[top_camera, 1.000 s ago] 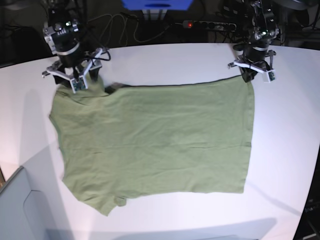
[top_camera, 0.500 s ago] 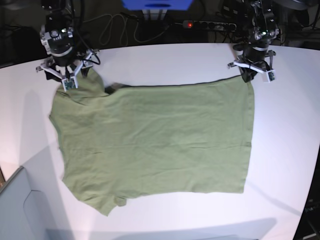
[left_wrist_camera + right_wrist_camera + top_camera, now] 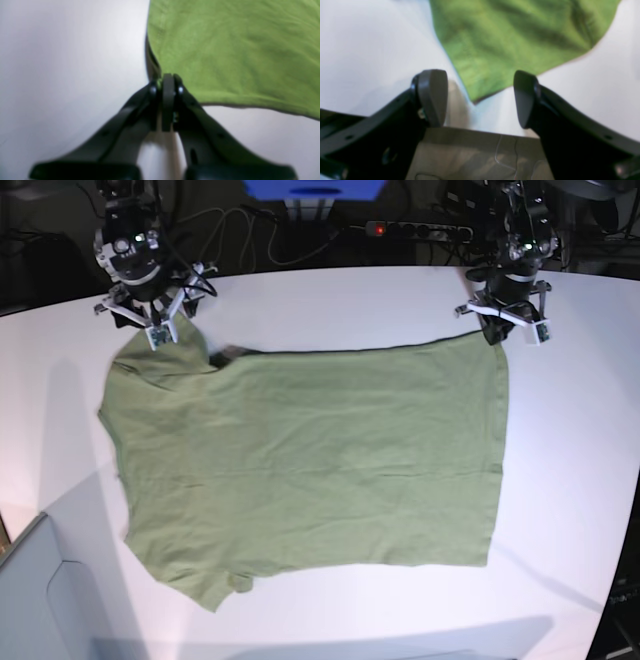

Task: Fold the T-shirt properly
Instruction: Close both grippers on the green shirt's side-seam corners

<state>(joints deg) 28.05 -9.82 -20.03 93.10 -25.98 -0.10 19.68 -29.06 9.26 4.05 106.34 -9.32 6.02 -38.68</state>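
One T-shirt [image 3: 310,465], one white table [image 3: 330,300], two grippers, and one power strip [image 3: 415,228].

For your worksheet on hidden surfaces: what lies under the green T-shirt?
The white table shows all around the T-shirt, so the shirt rests on it. A dark under-layer peeks out along the top edge. Anything else beneath is covered by cloth.
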